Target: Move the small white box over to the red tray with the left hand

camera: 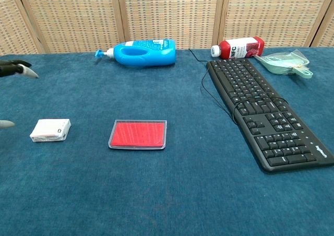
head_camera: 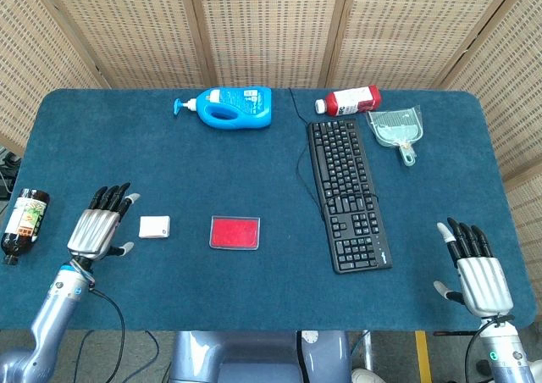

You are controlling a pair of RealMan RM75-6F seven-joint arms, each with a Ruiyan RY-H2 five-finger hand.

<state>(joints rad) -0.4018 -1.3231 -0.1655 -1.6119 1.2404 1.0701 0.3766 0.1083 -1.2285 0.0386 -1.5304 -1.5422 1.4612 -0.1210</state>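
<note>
The small white box (head_camera: 154, 226) (camera: 50, 130) lies flat on the blue table cloth, left of the red tray (head_camera: 235, 232) (camera: 138, 134). My left hand (head_camera: 102, 228) hovers just left of the box, fingers spread, holding nothing. In the chest view only its fingertips (camera: 16, 68) poke in at the left edge. My right hand (head_camera: 476, 271) rests open at the table's near right corner, far from both objects, and is out of the chest view.
A black keyboard (head_camera: 346, 191) runs down the right half. At the back lie a blue pump bottle (head_camera: 230, 107), a red bottle (head_camera: 350, 100) and a pale green dustpan (head_camera: 395, 130). A dark bottle (head_camera: 23, 219) lies on the table at its left edge.
</note>
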